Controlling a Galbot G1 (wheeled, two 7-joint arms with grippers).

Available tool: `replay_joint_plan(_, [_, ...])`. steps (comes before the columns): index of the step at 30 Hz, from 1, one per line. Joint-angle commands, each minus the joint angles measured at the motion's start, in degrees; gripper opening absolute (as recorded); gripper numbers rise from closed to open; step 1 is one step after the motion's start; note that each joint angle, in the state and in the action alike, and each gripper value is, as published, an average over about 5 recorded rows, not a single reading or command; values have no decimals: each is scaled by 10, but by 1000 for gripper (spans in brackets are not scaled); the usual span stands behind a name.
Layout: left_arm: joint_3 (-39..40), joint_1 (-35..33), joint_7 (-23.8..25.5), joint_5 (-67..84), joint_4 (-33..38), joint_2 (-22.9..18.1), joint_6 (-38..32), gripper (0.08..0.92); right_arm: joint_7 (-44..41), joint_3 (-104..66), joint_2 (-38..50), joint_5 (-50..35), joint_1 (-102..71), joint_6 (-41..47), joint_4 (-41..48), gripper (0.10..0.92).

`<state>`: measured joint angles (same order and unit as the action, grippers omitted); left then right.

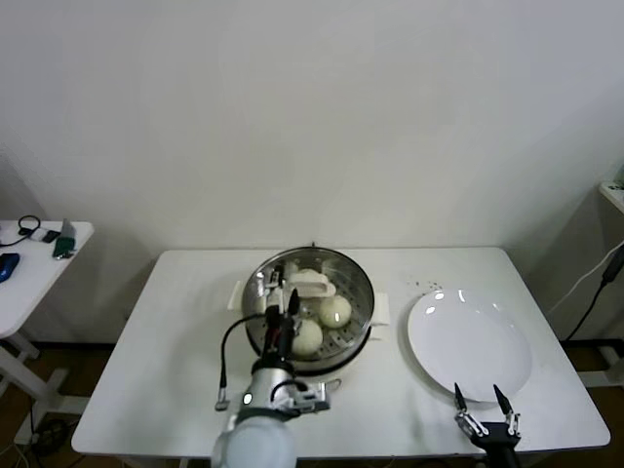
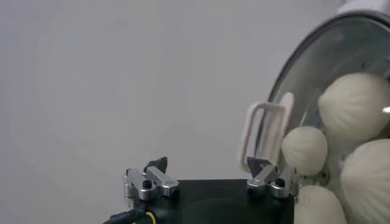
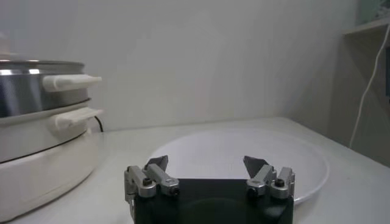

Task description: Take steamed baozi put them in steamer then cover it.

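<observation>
The steamer [image 1: 359,302] stands mid-table on its cream cooker base [image 3: 42,164]. The clear glass cover [image 1: 331,261] lies on it, its cream handle [image 1: 312,284] in the middle. Baozi [image 1: 334,310] show through the glass. In the left wrist view the cover [image 2: 304,73], its handle [image 2: 263,131] and several baozi [image 2: 356,106] show. My left gripper [image 1: 284,289] is open and empty over the cover's left side, just beside the handle; it also shows in the left wrist view [image 2: 207,167]. My right gripper [image 1: 480,400] is open and empty at the plate's near edge, as in the right wrist view [image 3: 206,163].
An empty flat white plate [image 1: 468,341] lies to the right of the steamer and shows in the right wrist view [image 3: 244,146]. The steamer's side handles [image 3: 70,81] stick out toward the plate. A small side table [image 1: 39,258] with gadgets stands far left.
</observation>
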<state>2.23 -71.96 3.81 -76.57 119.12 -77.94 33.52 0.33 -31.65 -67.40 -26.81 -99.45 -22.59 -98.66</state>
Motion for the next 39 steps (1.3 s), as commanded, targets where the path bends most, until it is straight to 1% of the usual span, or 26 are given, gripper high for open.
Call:
replay_joint_plan(1, [-86,-157,-182,251,83,29,-144,817,2,-4,15,-9,1,8,-16,823])
replay_joint_plan(3, [-139,-178,-219,356,84,30,-192,821,2,-8,13,-4,6,18,-25,823])
replay_joint_plan(5, [-215,-192,-231,475,84,25,-243,822,2,-13,10,6,13,27,-31,823])
replay_joint_plan(7, [-305,-203,-210,587,80,18,-294,823,3,-17,8,15,21,31,-35,823])
replay_joint_plan(10, [-430,-226,-151,754,57,20,-358,823,3,-22,5,21,33,32,-35,823])
replay_joint_plan(12, [-486,-249,-116,851,33,36,-385,823,1,-23,5,23,40,33,-32,823])
replay_joint_plan(14, [-510,-274,-90,913,10,50,-405,823,1,-23,5,27,48,33,-26,823])
replay_joint_plan(17, [-505,-299,-65,939,-23,55,-441,823,1,-21,4,33,59,33,-14,823])
replay_joint_plan(21, [-467,-310,-43,929,-51,41,-472,823,0,-19,3,42,68,32,-3,823])
replay_joint_plan(26, [-431,-312,-29,921,-71,24,-494,823,1,-19,-2,43,70,28,4,823])
replay_joint_plan(39, [-406,-317,-14,906,-79,15,-509,823,2,-19,-6,42,67,22,9,823])
